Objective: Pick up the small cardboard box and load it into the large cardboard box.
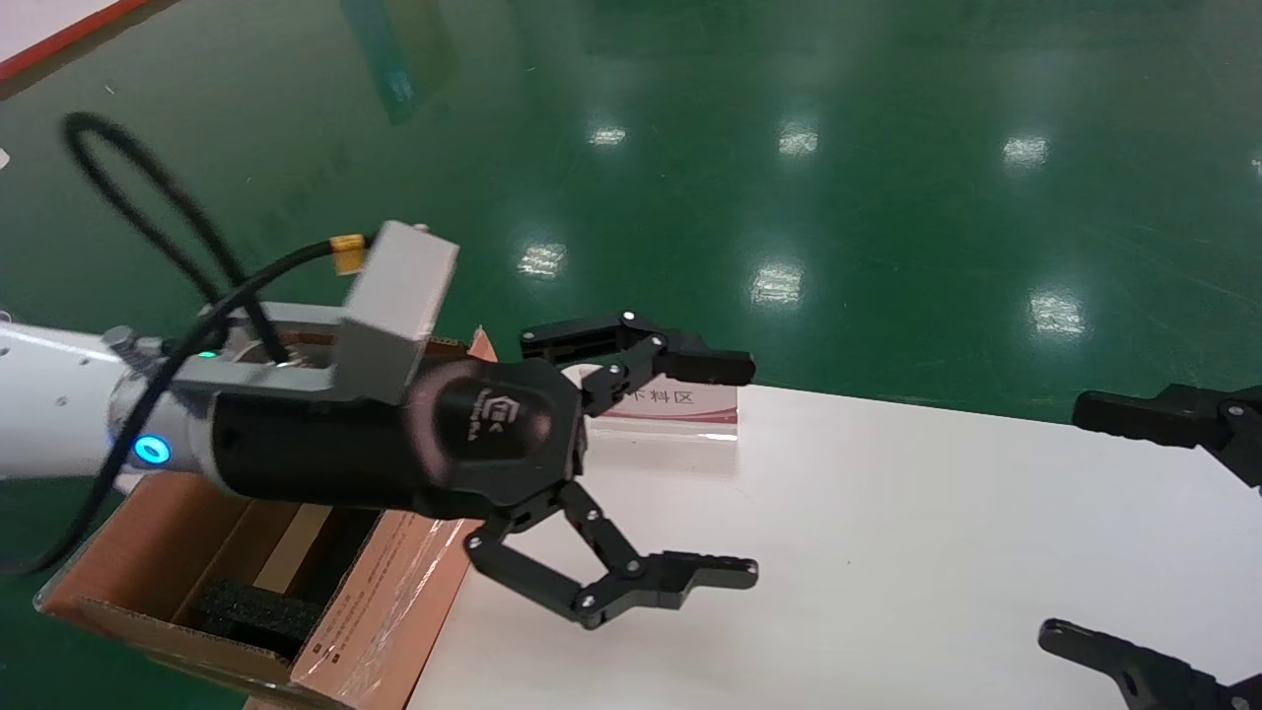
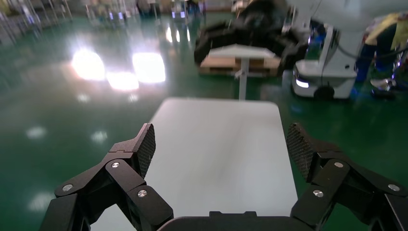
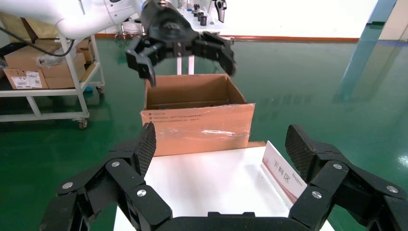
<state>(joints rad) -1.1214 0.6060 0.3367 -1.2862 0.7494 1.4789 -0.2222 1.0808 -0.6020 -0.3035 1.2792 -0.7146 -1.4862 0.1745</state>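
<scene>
The left arm's black two-fingered gripper (image 1: pixel 725 468) fills the near part of the head view, hanging above the left end of the white counter (image 1: pixel 887 552) with its fingers spread wide and nothing between them. A grey block-shaped camera housing (image 1: pixel 399 301) sits on top of its wrist, with a black cable (image 1: pixel 148 212) looping away from it. From the left wrist view the same gripper (image 2: pixel 221 149) shows its textured fingertip pads (image 2: pixel 146 144) far apart, with bare white counter surface (image 2: pixel 221 144) below them.

The long brown corrugated large cardboard box (image 1: pixel 380 602) stands just beside the counter's left end, under the left arm. Its top is open, clear shiny tape and small printed text run along the wall facing the counter, and a black foam block (image 1: pixel 246 611) lies inside. In the right wrist view this box (image 3: pixel 197 122) shows beyond the counter's end, with the left gripper (image 3: pixel 185 48) hovering above its opening.

A small white and red sign card with printed characters (image 1: pixel 675 404) stands on the counter's far edge, near the left gripper.

The right arm's black gripper (image 1: pixel 1154 532) is at the right edge of the head view, above the counter's right part, fingers also spread apart and holding nothing; its own wrist view (image 3: pixel 221 149) confirms this.

The small cardboard box is not visible on the counter in any view
</scene>
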